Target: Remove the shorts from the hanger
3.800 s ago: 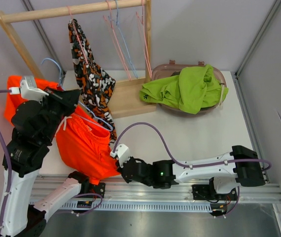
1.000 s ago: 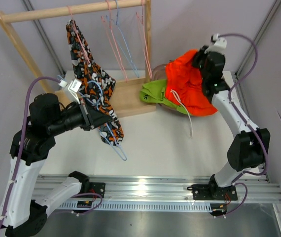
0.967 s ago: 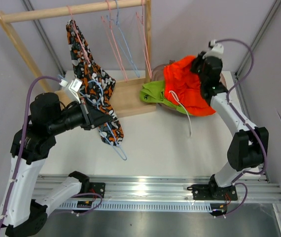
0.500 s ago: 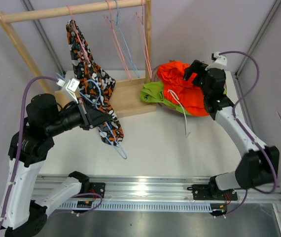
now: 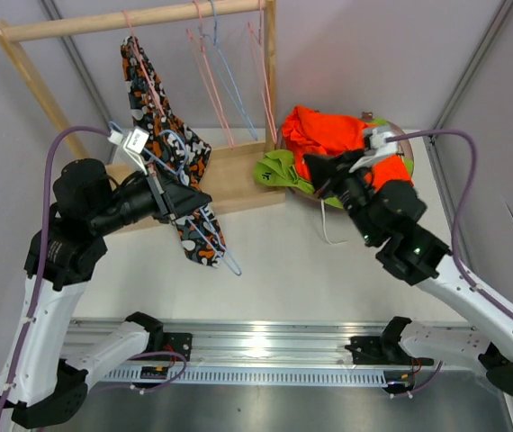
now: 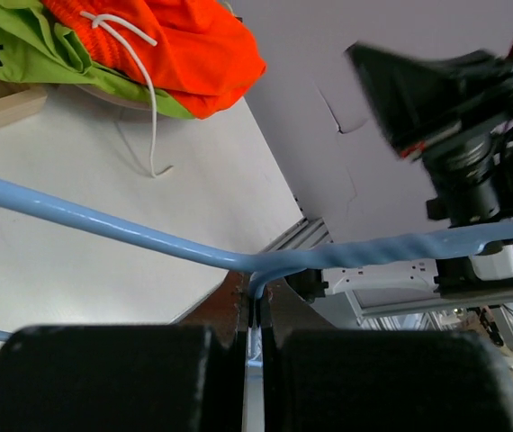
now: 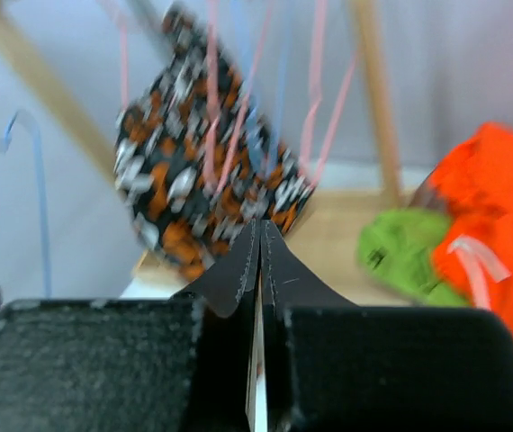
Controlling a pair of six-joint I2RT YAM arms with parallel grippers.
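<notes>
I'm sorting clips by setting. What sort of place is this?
Most likely a robotics lab cell, not a home: a white table boxed in by plain grey panels, a metal rail at its near edge, and a small wooden rack as a prop.

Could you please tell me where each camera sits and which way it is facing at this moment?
Top external: above and behind the bases, looking down on the table, rack, left arm and right arm.
Left wrist: behind the left gripper, shut on a blue hanger, facing the right arm and orange shorts.
Right wrist: behind the shut right gripper, facing the camouflage shorts on the rack.
Shared: the orange shorts appear in all three.
</notes>
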